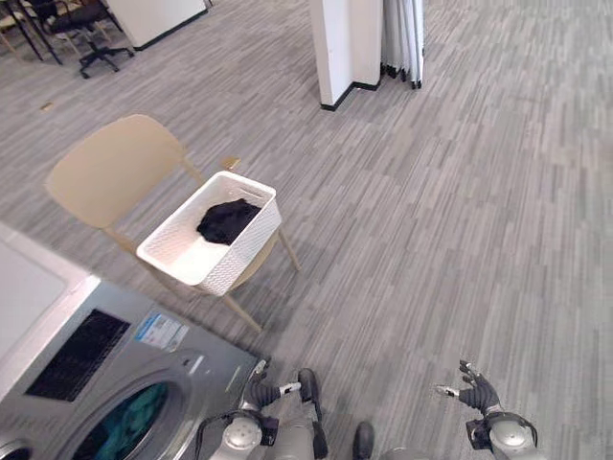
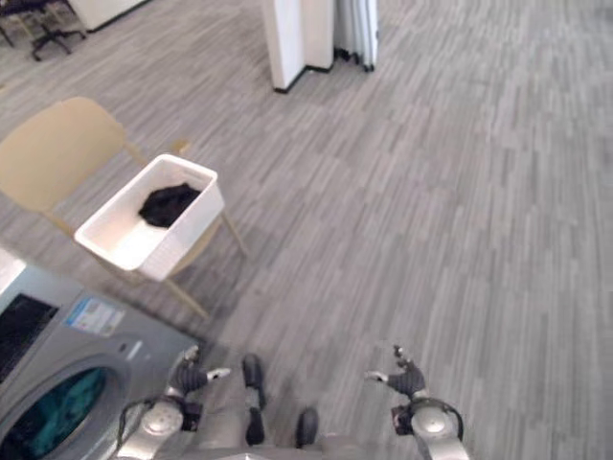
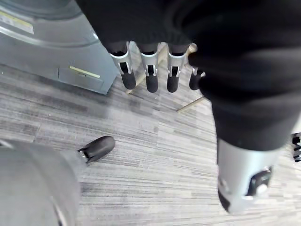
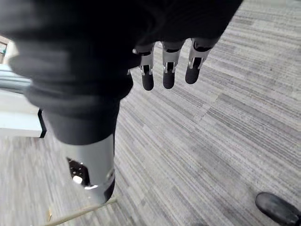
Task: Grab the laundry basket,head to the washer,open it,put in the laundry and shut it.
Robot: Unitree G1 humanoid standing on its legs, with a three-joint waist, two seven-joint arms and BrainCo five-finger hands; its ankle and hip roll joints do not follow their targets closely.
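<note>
The laundry basket (image 1: 213,244) sits on the tan chair (image 1: 113,171), far and left of me, long axis running near-left to far-right, dark clothing (image 1: 228,220) inside. My left hand (image 1: 271,390) is nearer; my right hand (image 1: 472,391) hangs right. Both are released, empty. The washer (image 1: 105,383) stands near-left, its label unreadable.

Grey striped carpet (image 1: 460,240) runs out ahead of my hands in every direction. Up ahead and off to my left stands a tan wooden chair (image 1: 110,171). Further ahead rises a white pillar (image 1: 345,43) with dark skirting, and a black office chair (image 1: 91,34) sits far off left.
</note>
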